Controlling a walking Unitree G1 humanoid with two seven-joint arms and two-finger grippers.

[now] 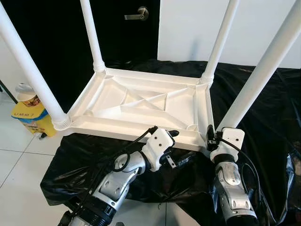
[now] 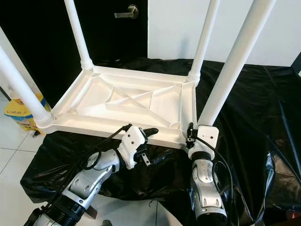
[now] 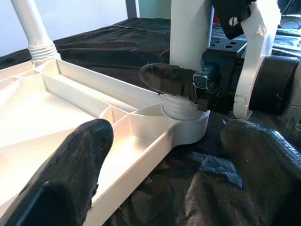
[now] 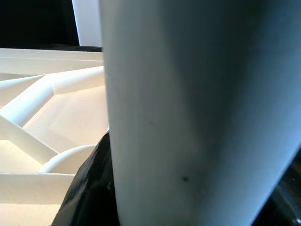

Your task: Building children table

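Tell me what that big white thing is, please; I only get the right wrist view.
Observer: A leg, the near right one. The right gripper has its jaws clasped round its base.
Visitor: A leg of what?
Observer: A white table, lying upside down on a black sheet with all four legs pointing up.
Visitor: And the other arm?
Observer: The left gripper sits at the table's near rim with its jaws open, one finger over the underside and one outside it.
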